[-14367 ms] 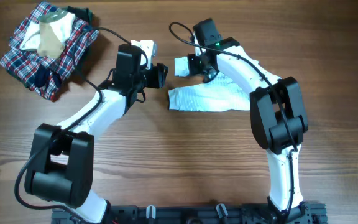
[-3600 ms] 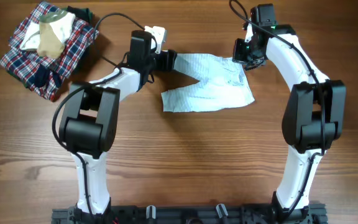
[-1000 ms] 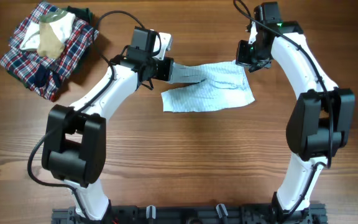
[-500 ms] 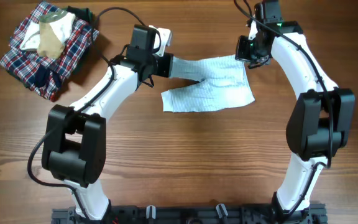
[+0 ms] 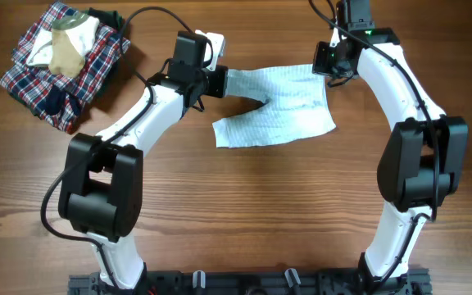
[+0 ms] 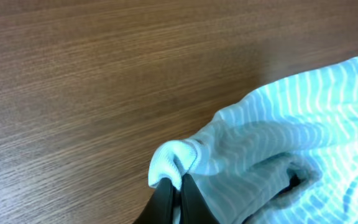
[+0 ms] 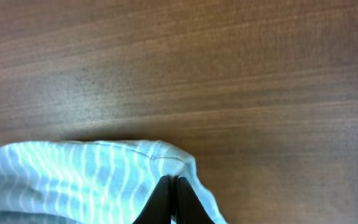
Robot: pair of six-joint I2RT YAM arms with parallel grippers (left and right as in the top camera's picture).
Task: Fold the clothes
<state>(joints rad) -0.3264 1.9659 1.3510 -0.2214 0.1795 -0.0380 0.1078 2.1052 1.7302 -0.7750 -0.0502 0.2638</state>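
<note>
While the wooden counter (image 5: 236, 213) fills my overhead view, I see both arms rising from the near edge and bending toward the far side, the left arm (image 5: 150, 115) leaning right and the right arm (image 5: 400, 82) leaning left. Between their tips, at the far middle of the counter, is the clothes (image 5: 281, 111), a pale blue-white striped piece spread wide. Its near part lies flat on the wood, with a dark crease towards its left. At the far left corner, well apart from it, sits a red-navy-white plaid garment (image 5: 56, 70) with a cream-and-tan garment (image 5: 68, 41) bunched on top.

The left jaws are closed tight on the far left corner of the clothes, and in the left wrist view the black fingertips (image 6: 173, 199) pinch a small puckered fold. The right jaws are likewise pressed together on the far right corner, where the right wrist view shows the fingertips (image 7: 169, 196) gripping the hem.
</note>
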